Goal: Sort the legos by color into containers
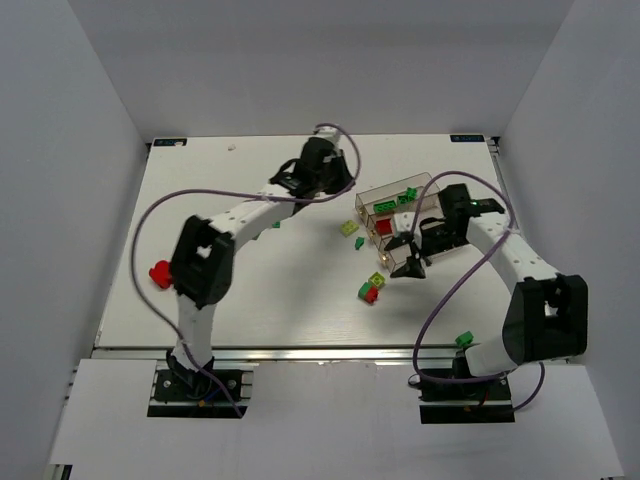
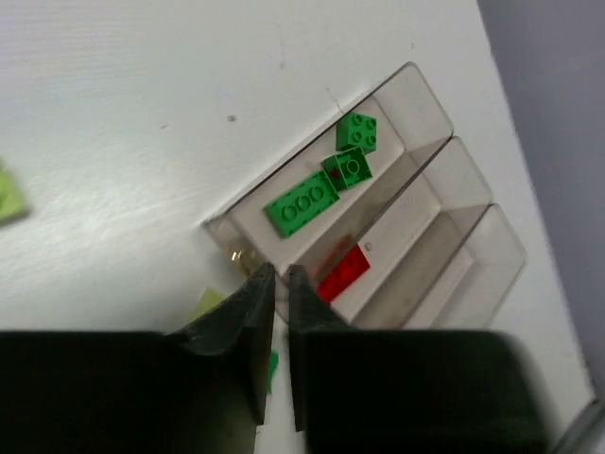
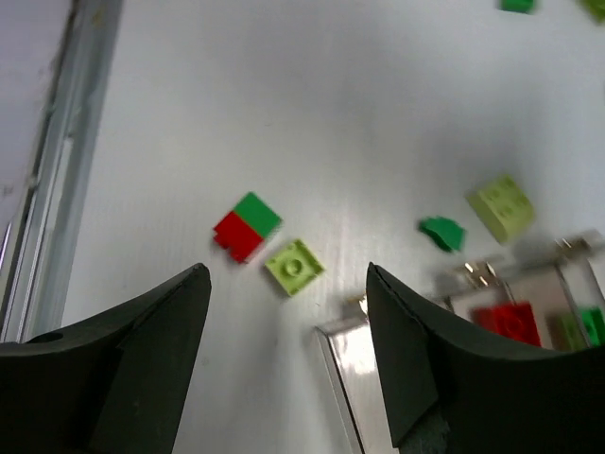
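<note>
**Claws**
- The left claw [image 1: 345, 186] has its fingers pressed together with nothing between them. It hangs just beside the left end of the stepped tray [image 2: 408, 112].
- The right claw [image 3: 285, 317] is spread wide and holds nothing. It stands over the counter [image 1: 250, 310] at the tray's near corner.

**Tray contents**
- The bin farthest from the arm bases holds three green bricks [image 2: 301, 203].
- The middle bin holds one red brick [image 2: 342, 270].

**Loose bricks on the counter, placed relative to the tray**
- A red-and-green pair [image 3: 246, 227], the two touching, lies near the tray's near corner, with a small lime brick [image 3: 294, 266] just beside it.
- A dark green piece [image 3: 442, 232] and a larger lime brick [image 3: 501, 206] lie near the tray's left end, close to each other but apart.
- A small green brick [image 1: 275, 224] lies further left of the tray, beside the left arm.
- A lone red brick [image 1: 160, 273] lies well apart from the tray, at the counter's left side.
- A green brick [image 1: 465, 339] lies well apart from the tray, towards the counter's near edge.
</note>
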`<control>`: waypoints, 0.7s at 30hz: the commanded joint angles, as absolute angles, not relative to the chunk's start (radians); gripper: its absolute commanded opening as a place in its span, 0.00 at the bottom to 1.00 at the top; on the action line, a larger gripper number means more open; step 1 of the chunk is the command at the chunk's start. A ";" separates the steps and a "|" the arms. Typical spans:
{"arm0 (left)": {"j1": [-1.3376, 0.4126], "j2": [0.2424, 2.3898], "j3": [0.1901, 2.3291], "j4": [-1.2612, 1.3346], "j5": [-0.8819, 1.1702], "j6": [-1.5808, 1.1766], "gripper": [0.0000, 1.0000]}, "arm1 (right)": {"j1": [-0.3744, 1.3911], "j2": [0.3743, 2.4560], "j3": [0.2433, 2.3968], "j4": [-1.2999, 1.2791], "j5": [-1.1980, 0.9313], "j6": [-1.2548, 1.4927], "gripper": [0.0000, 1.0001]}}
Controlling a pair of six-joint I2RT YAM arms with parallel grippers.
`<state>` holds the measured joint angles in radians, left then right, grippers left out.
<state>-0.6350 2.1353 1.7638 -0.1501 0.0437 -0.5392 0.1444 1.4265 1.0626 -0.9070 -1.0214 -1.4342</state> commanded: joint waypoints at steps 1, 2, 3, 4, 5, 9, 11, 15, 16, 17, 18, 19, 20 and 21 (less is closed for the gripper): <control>-0.577 1.832 1.562 -0.159 -0.043 -0.502 0.29 | 0.236 1.485 1.138 -1.177 -0.942 -1.861 0.72; -0.569 1.725 1.507 -0.169 -0.067 -0.506 0.43 | 0.257 1.491 1.146 -1.158 -0.930 -1.786 0.72; -0.566 1.674 1.453 -0.192 -0.118 -0.518 0.52 | 0.284 1.494 1.152 -1.111 -0.911 -1.688 0.70; -0.558 1.625 1.352 -0.202 -0.141 -0.526 0.57 | 0.348 1.496 1.154 -0.975 -0.838 -1.570 0.70; -0.555 1.530 1.304 -0.222 -0.159 -0.535 0.65 | 0.380 1.497 1.151 -0.909 -0.790 -1.360 0.69; -0.546 1.314 1.088 -0.261 -0.232 -0.633 0.72 | 0.480 1.490 1.109 -0.755 -0.660 -1.079 0.66; -0.546 1.232 0.974 -0.265 -0.259 -0.670 0.72 | 0.508 1.476 1.056 -0.713 -0.621 -1.019 0.66; -0.545 1.065 0.830 -0.270 -0.301 -0.762 0.74 | 0.543 1.445 0.970 -0.657 -0.532 -0.919 0.71; -0.545 1.014 0.807 -0.270 -0.305 -0.773 0.75 | 0.549 1.443 0.959 -0.646 -0.506 -0.878 0.72; -0.545 0.994 0.772 -0.268 -0.316 -0.781 0.76 | 0.554 1.442 0.947 -0.605 -0.486 -0.847 0.76; -0.545 0.976 0.756 -0.267 -0.319 -0.791 0.77 | 0.558 1.439 0.928 -0.588 -0.467 -0.816 0.77; -0.545 0.948 0.744 -0.264 -0.321 -0.795 0.78 | 0.569 1.440 0.925 -0.578 -0.444 -0.778 0.78; -0.545 0.937 0.730 -0.265 -0.330 -0.795 0.78 | 0.575 1.437 0.919 -0.565 -0.428 -0.753 0.78; -0.545 0.924 0.727 -0.268 -0.333 -0.798 0.80 | 0.584 1.440 0.911 -0.543 -0.411 -0.721 0.77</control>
